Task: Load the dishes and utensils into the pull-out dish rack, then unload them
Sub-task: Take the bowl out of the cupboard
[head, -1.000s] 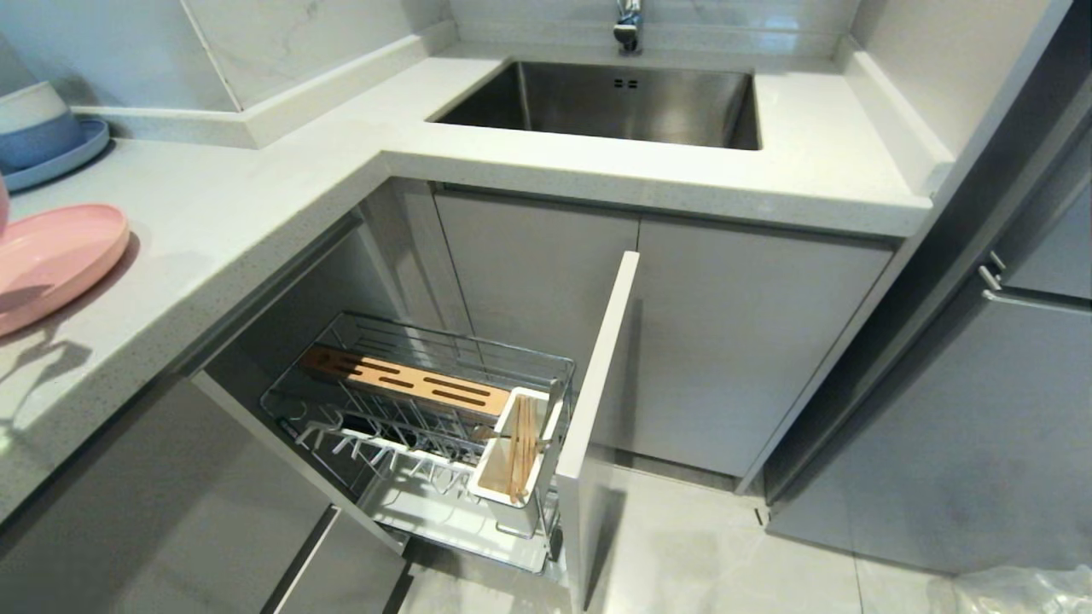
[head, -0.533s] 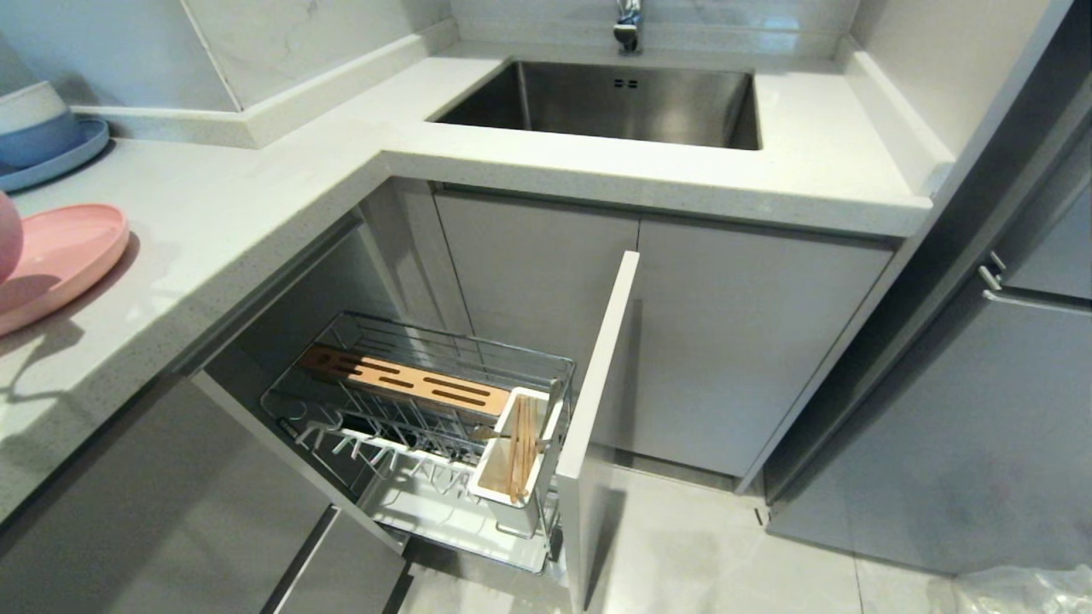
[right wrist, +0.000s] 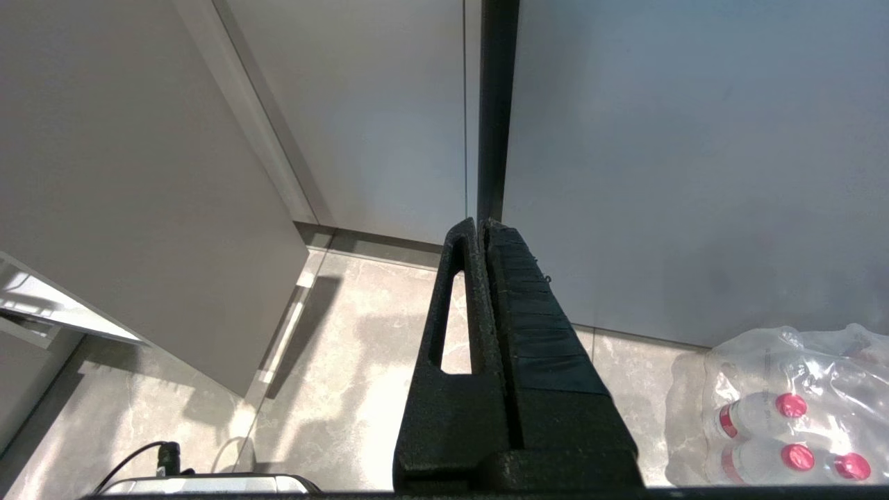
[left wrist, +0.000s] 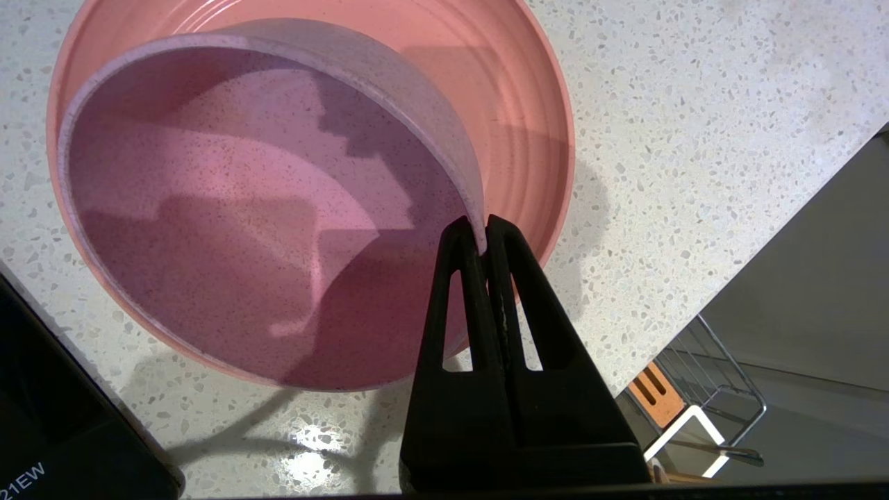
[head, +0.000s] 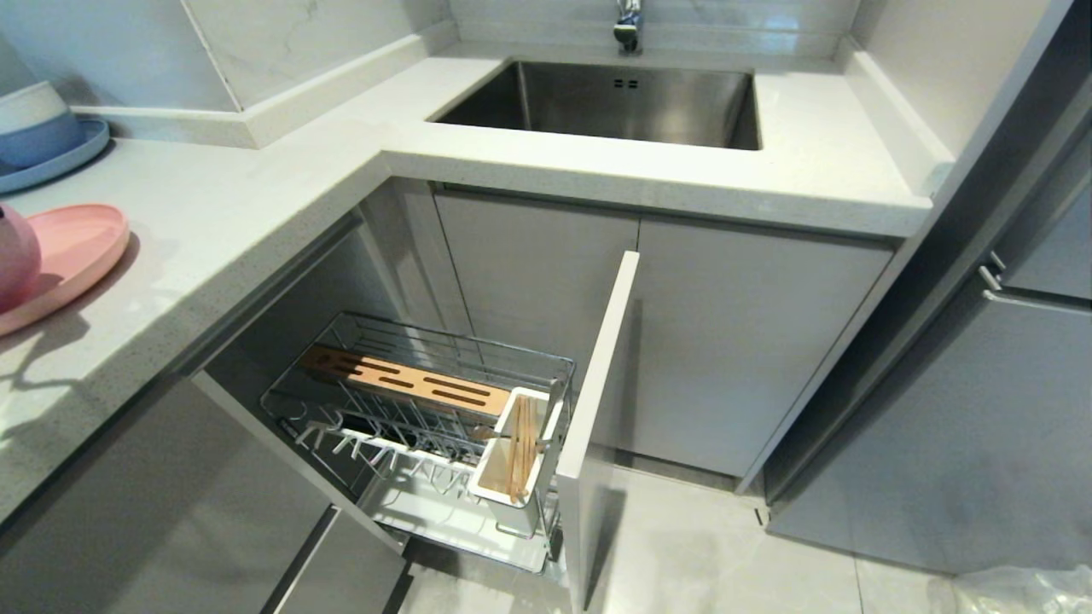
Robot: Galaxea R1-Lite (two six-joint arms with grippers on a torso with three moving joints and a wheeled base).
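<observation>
My left gripper is shut on the rim of the pink bowl, which hangs tilted just above the pink plate on the counter. In the head view the bowl shows at the far left edge over the plate; the gripper itself is outside that view. The pull-out dish rack stands open below the counter, with chopsticks and a fork in its white utensil holder. My right gripper is shut and empty, parked low over the floor.
A blue plate with stacked blue and white bowls sits at the back left of the counter. The sink lies further back. The rack's grey door front juts out. Packed bottles lie on the floor.
The pink bowl has come into the head view from the left edge, moving rightward over the pink plate. Everything in the rack has stayed put.
</observation>
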